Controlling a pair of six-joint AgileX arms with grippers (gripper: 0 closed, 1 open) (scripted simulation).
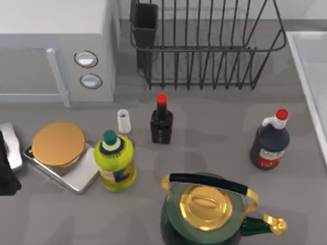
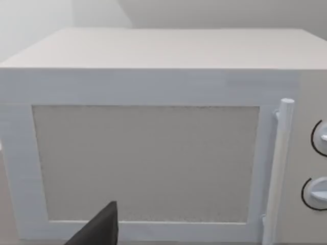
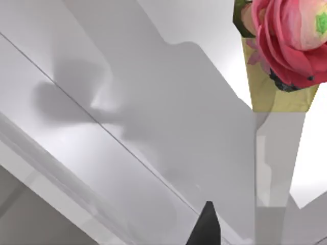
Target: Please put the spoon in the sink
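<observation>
- Pale white-grey sink (image 1: pixel 309 66) sits at the bench's right edge, beside the black wire dish rack (image 1: pixel 207 48).
- Left gripper (image 1: pixel 6 166) sits at the left edge, by the microwave (image 2: pixel 153 138); grip state, cannot tell.
- Right gripper's fingertip (image 3: pixel 207 227) hangs over the basin; same, cannot tell.

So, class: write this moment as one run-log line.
step: not begun | spoon: on table, beside yellow bottle | sink: table's right edge | left arm: parked, left edge | right arm: by sink

A rendered kitchen counter — microwave (image 1: pixel 56 51), black wire dish rack (image 1: pixel 204 46), pale sink (image 1: pixel 311 71) at its right edge, kettle (image 1: pixel 209 214), sauce bottles.
</observation>
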